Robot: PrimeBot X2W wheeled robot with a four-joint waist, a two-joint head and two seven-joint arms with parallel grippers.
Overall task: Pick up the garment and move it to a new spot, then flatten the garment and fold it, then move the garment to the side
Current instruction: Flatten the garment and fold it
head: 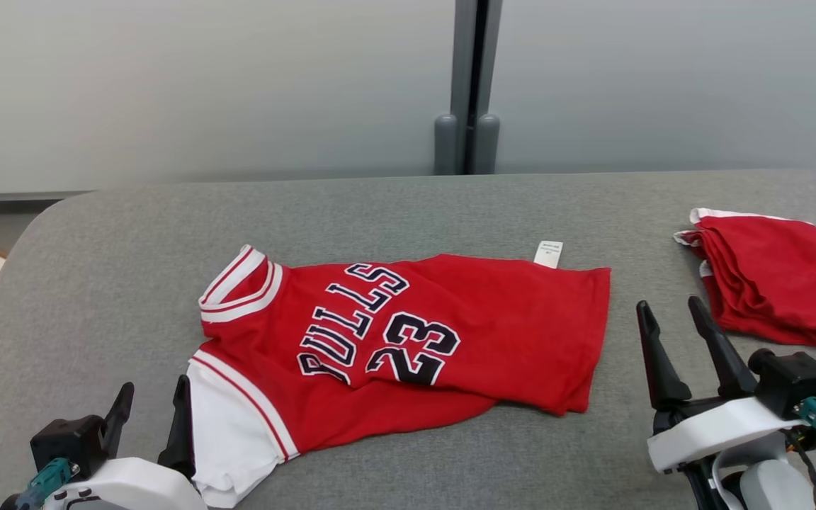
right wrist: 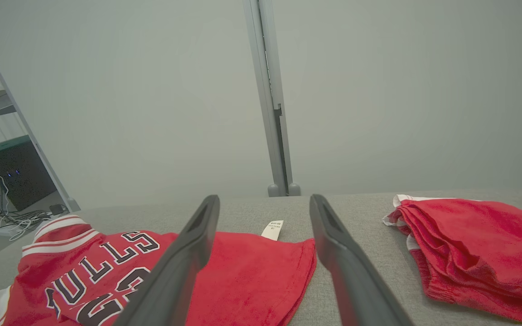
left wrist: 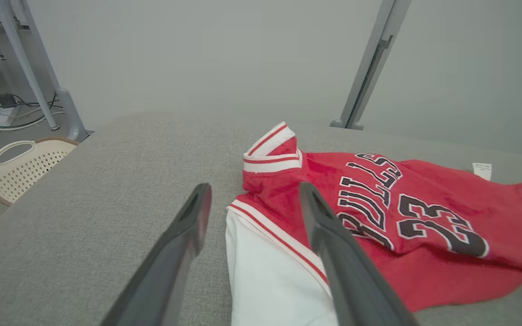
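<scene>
I am working over the grey padded table [head: 408, 205], and the jersey [head: 507, 333] is lying across its middle, number side up, with the collar pointing to nine o'clock and the hem to three. I take this to be the flatten-and-fold step: the cloth is spread out, but its near edge is rumpled and the white sleeve [head: 231, 425] is sticking out toward seven o'clock. A second red garment [head: 776, 283], bundled in folds, is sitting well apart at three o'clock. My left gripper [head: 154, 400] is hovering at seven o'clock, jaws spread wide and empty, one finger just beside the sleeve. My right gripper [head: 669, 315] is waiting at four o'clock near the hem, equally wide and holding nothing. A small white label [head: 548, 253] is poking out at one o'clock. Next, I am judging, each gripper should be pinching its near edge and carrying it evenly toward twelve.
</scene>
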